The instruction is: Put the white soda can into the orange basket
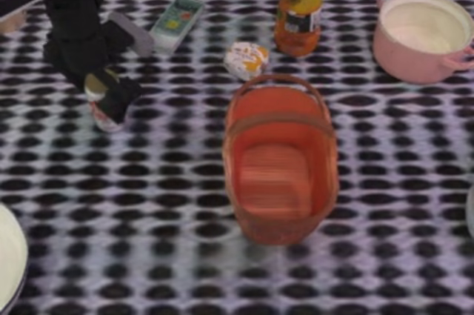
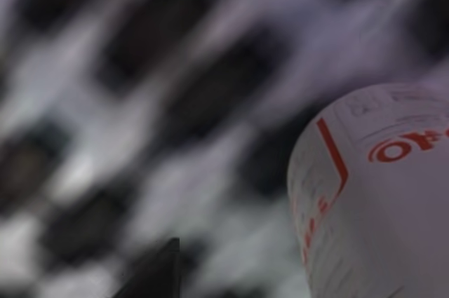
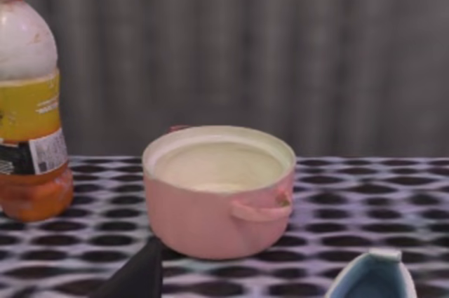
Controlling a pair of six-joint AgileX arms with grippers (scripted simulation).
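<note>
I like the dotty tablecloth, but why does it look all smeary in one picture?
In the left wrist view the cloth is out of focus, smeared into soft blobs behind the white soda can, which fills one corner, very close. In the top view and right wrist view the pattern stays fairly crisp.

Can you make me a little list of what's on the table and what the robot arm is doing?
can: small white soda can with red markings, at table's left, left of the basket
left gripper: down at the can, fingers around it
basket: oval orange plastic basket with hoop handle, centre, empty
pot: pink pot, white inside, far right
bottle: tall orange juice bottle, behind the basket
packet: round white-orange packet
right arm: not seen from above
</note>
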